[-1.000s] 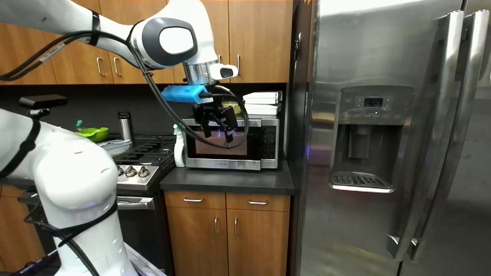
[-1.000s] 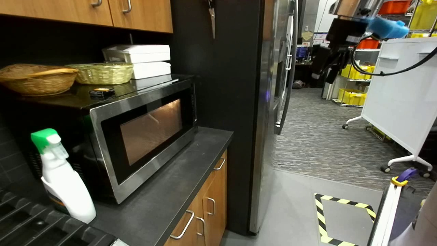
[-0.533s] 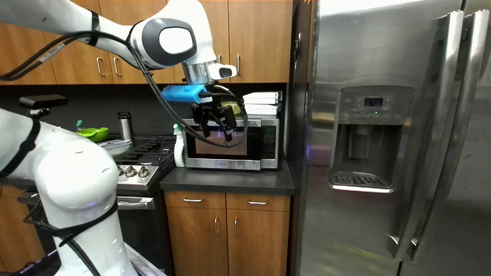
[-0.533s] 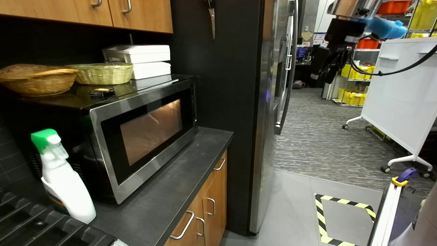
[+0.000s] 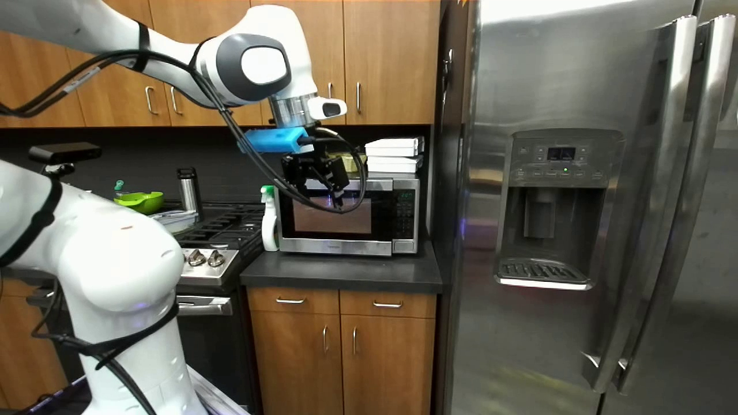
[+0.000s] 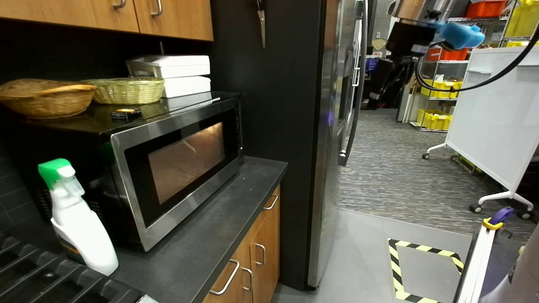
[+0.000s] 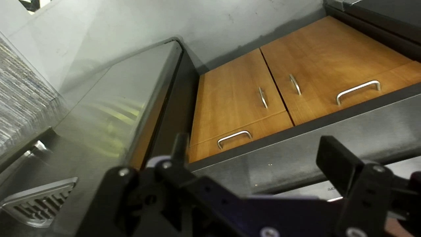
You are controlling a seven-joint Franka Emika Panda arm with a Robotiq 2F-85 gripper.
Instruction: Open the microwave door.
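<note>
Silver-framed and closed, the microwave door (image 6: 187, 164) stands back from the front edge of the dark counter (image 6: 217, 223). Well apart from the door, the gripper (image 7: 256, 149) gapes wide, holding nothing.

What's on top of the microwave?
In an exterior view: a brown basket, a pale green basket, stacked white boxes and a small black-and-orange object. Most of the baskets' insides and anything behind the boxes are hidden.

The bent arm (image 5: 118, 259) points its tool (image 7: 260, 156) downward, fingers (image 7: 337, 164) apart.
</note>
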